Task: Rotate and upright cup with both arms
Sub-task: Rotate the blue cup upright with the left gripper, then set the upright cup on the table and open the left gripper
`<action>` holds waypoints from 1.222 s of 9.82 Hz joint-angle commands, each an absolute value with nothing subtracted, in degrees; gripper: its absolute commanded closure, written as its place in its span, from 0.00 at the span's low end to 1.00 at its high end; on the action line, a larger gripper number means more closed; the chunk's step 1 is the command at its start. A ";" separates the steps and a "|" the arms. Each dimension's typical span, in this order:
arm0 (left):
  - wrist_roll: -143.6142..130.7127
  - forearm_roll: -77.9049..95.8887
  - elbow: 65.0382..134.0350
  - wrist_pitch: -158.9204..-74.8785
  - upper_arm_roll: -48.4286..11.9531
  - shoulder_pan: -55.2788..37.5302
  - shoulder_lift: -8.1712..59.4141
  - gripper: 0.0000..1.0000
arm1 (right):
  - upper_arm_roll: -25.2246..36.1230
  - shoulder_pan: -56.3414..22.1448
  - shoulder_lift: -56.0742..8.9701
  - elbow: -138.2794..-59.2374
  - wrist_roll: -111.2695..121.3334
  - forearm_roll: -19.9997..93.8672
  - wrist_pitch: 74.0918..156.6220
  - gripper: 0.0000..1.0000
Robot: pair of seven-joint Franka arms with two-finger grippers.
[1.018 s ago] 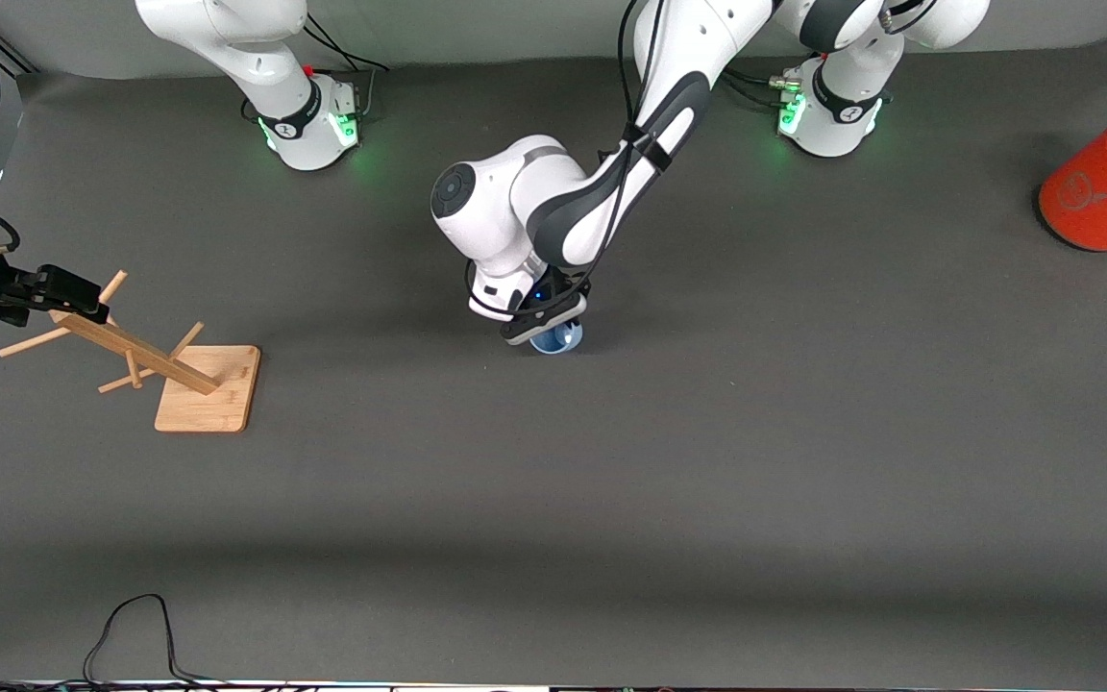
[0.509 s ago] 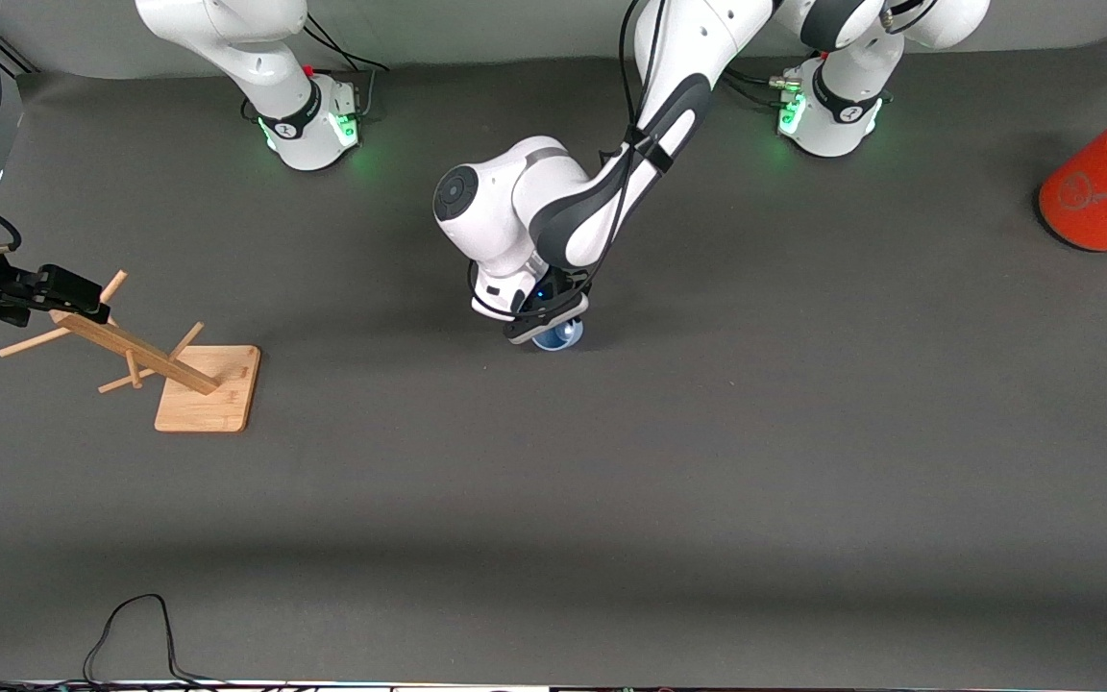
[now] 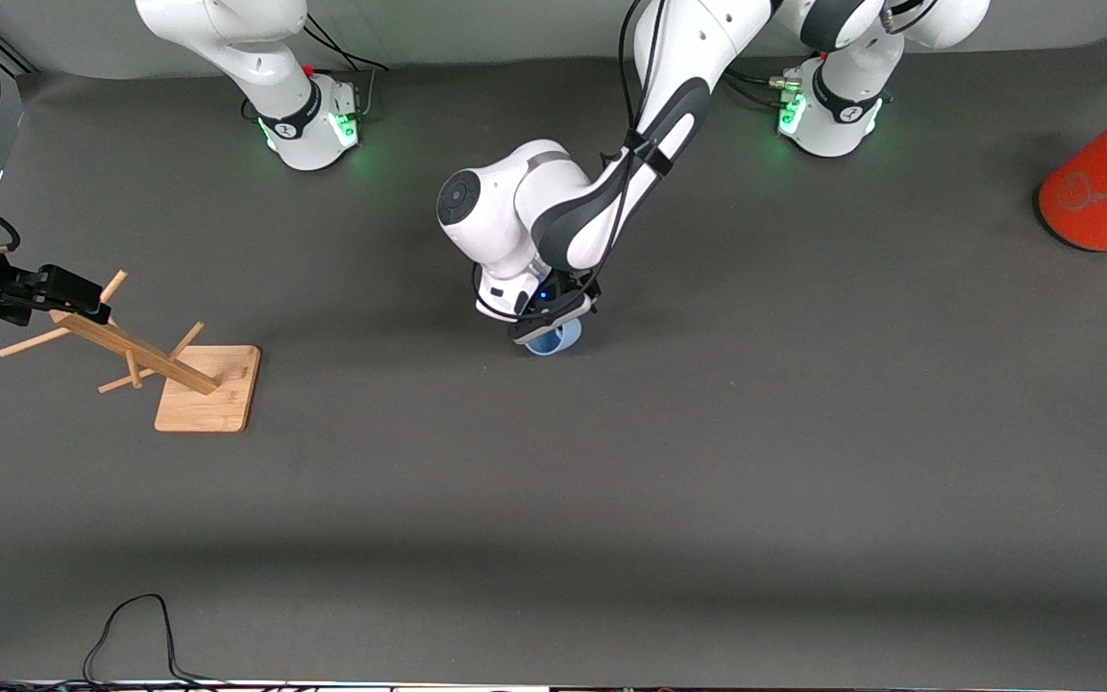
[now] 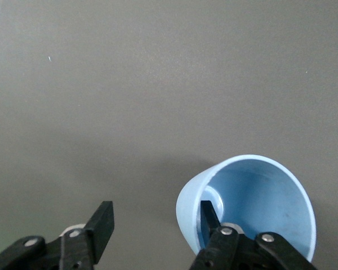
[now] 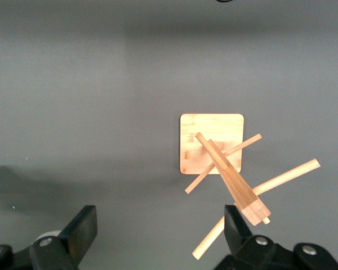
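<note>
The pale-blue cup (image 3: 553, 340) sits on the grey mat near the table's middle, mostly hidden under the left gripper (image 3: 546, 323). In the left wrist view the cup (image 4: 259, 205) turns its mouth up toward the camera. I cannot tell whether it stands fully upright. The left gripper (image 4: 156, 222) is open wide. One finger (image 4: 209, 216) reaches inside the cup's rim and the other finger (image 4: 104, 222) stands apart over bare mat. The right gripper (image 3: 61, 290) waits open over the wooden rack at the right arm's end of the table, and holds nothing (image 5: 160, 228).
A wooden peg rack (image 3: 135, 351) leans on its square base (image 3: 208, 389) under the right gripper, and also shows in the right wrist view (image 5: 225, 169). A large orange can (image 3: 1106, 187) stands at the left arm's end. A black cable (image 3: 131, 630) lies at the mat's near edge.
The left wrist has shifted slightly toward the left arm's end and now covers less of the cup. The right arm has not moved.
</note>
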State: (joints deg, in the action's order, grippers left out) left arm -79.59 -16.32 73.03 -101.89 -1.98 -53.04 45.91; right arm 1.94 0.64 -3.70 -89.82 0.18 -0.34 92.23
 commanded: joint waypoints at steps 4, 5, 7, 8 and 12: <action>-77.08 -15.82 78.56 -101.69 -1.85 -53.35 41.68 0.30 | 1.67 0.88 -3.08 -89.74 -1.49 0.35 92.37 0.00; -76.99 -15.82 80.84 -102.21 -1.85 -53.18 39.75 0.31 | 1.67 0.88 -3.08 -89.65 -1.41 0.35 92.37 0.00; -74.98 -15.65 84.80 -102.83 -1.85 -52.48 36.05 0.31 | 1.67 0.88 -3.08 -89.74 -1.32 0.35 92.37 0.00; -74.62 -15.64 85.86 -102.92 -1.85 -52.04 35.17 0.31 | 1.67 0.88 -3.08 -89.74 -1.32 0.35 92.37 0.00; -69.28 -12.59 86.84 -101.52 -1.85 -50.28 31.83 0.31 | 1.67 0.88 -3.08 -89.74 -1.23 0.35 92.29 0.00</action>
